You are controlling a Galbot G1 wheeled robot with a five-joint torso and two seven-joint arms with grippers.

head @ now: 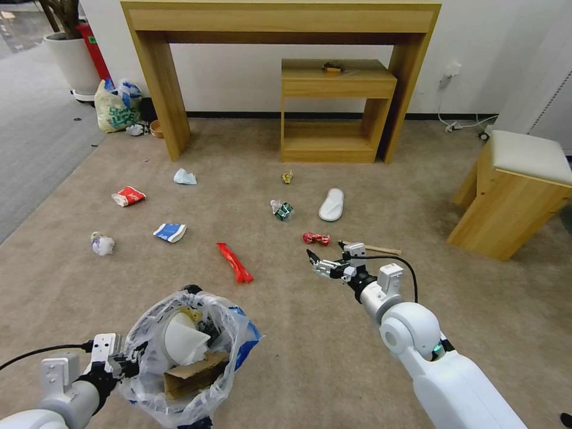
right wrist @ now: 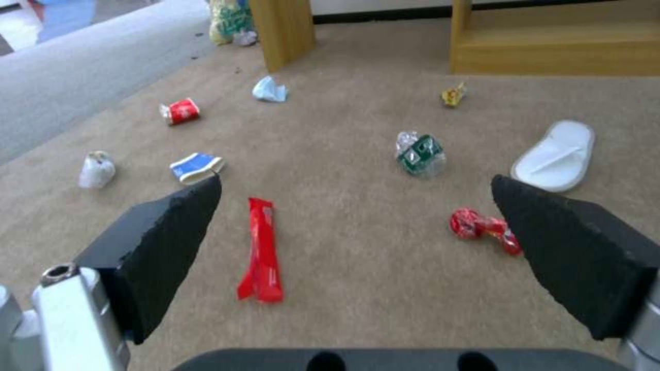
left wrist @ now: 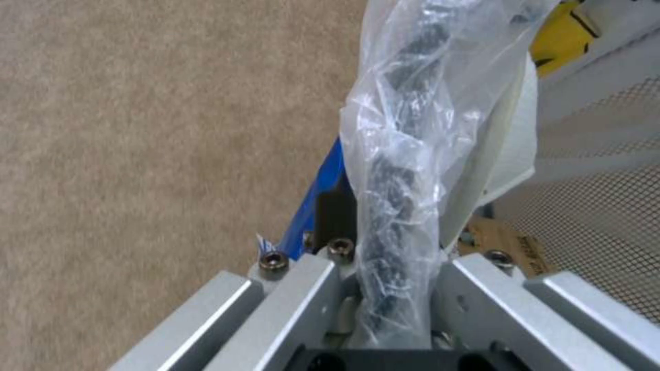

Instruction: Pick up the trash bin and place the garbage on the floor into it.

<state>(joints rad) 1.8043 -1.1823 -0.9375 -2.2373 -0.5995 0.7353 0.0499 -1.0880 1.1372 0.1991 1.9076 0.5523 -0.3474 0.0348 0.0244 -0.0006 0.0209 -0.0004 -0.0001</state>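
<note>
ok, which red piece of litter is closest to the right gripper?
The small crumpled red wrapper, just beyond the open right gripper. The long flat red wrapper and the crushed red carton lie farther left.

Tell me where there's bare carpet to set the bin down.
Bare carpet lies between the trash bin and right gripper, below the red wrapper. Another patch lies right of the white slipper, toward the stool. Mid-carpet is crowded with litter.

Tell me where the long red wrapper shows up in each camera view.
Head view: long red wrapper on the carpet, centre, between the trash bin and the right gripper.
Left wrist view: not in it.
Right wrist view: between the open fingers, lower centre.
Shared landmark: white slipper.
</note>
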